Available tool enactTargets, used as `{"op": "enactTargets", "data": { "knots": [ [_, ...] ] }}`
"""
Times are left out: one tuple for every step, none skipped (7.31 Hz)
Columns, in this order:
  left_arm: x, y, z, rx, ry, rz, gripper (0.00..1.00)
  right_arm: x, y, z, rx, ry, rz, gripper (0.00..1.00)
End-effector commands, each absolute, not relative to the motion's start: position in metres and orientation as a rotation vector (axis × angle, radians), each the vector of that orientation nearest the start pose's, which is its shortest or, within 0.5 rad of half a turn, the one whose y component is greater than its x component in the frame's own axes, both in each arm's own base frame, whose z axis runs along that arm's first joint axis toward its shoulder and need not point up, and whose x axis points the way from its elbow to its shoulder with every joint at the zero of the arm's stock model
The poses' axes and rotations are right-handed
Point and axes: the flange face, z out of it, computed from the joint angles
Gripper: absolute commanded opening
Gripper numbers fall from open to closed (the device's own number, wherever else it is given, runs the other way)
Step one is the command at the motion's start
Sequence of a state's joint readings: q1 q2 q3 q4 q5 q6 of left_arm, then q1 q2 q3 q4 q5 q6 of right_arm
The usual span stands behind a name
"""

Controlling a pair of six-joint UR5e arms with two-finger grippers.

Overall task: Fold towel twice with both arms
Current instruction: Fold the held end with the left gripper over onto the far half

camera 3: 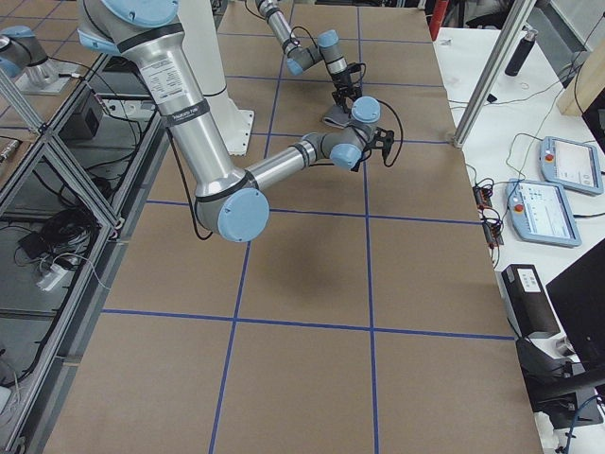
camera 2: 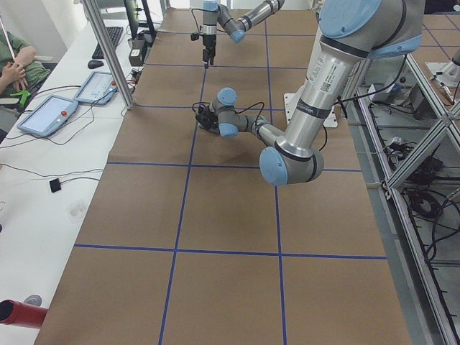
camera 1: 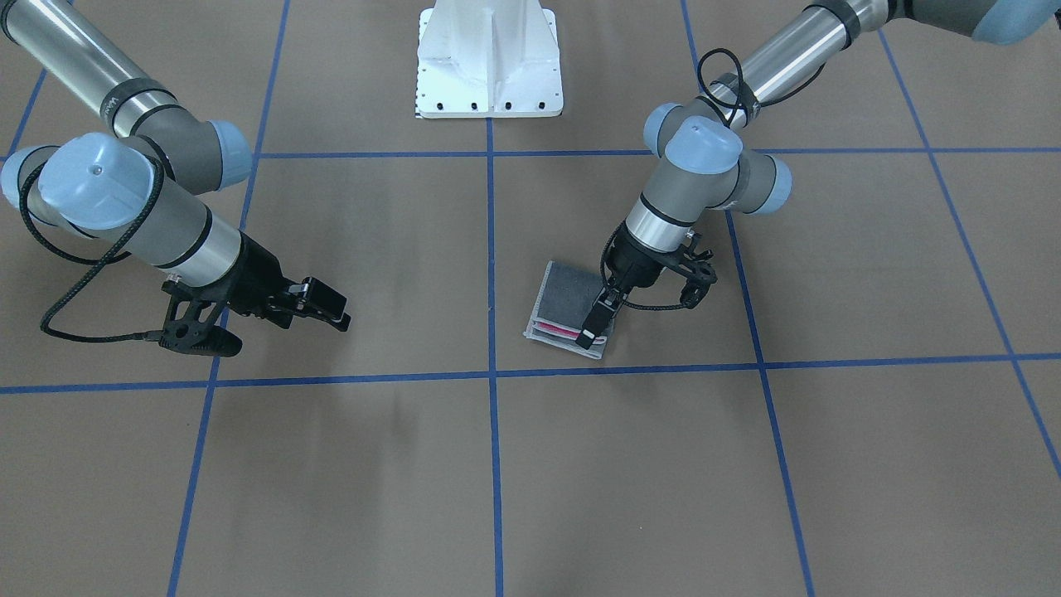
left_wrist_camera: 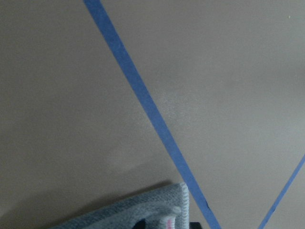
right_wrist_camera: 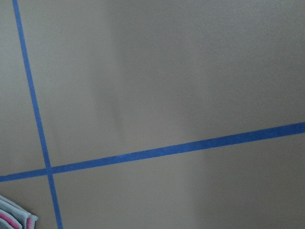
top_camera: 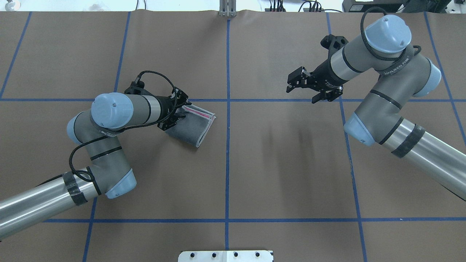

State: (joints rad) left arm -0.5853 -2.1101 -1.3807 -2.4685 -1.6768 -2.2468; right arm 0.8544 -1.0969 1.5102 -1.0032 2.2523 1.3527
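Folded towel (top_camera: 191,125), grey face outward with pink showing at its layered edge, lies on the desk (top_camera: 276,163) just to the robot's left of the centre tape line (top_camera: 227,163). Left claw (top_camera: 179,113) is at the towel's edge, jaws opening. Right claw (top_camera: 301,90) hovers well apart, jaws spread, holding nothing.

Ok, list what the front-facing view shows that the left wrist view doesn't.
Only front-facing: the left end effector opening at the edge of the folded towel, the right end effector open and well apart from it, and the white pedestal.
Only left wrist: a close look at the hem stitching at one corner.
Both: grey cloth with pink peeking out, blue tape lines, brown table.
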Motion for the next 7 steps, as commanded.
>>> {"op": "enactTargets", "data": {
  "knots": [
    [0.536, -0.506, 0.321, -0.141, 1.318, -1.029, 1.00, -0.389, -0.555, 0.345, -0.055, -1.122, 0.234, 0.99],
    [0.536, -0.519, 0.310, -0.129, 1.330, -1.041, 1.00, -0.389, -0.555, 0.346, -0.056, -1.121, 0.235, 0.99],
    [0.532, -0.525, 0.303, -0.123, 1.342, -1.045, 1.00, -0.389, -0.555, 0.346, -0.056, -1.121, 0.235, 0.99],
    [0.526, -0.533, 0.296, -0.114, 1.354, -1.054, 1.00, -0.389, -0.555, 0.347, -0.057, -1.120, 0.235, 0.99],
    [0.520, -0.539, 0.292, -0.106, 1.360, -1.058, 1.00, -0.389, -0.555, 0.347, -0.057, -1.120, 0.235, 0.99],
    [0.514, -0.548, 0.281, -0.100, 1.376, -1.061, 1.00, -0.389, -0.555, 0.347, -0.057, -1.120, 0.235, 0.99],
    [0.499, -0.562, 0.268, -0.104, 1.389, -1.057, 1.00, -0.388, -0.555, 0.347, -0.056, -1.120, 0.237, 0.99]
  ]
}}
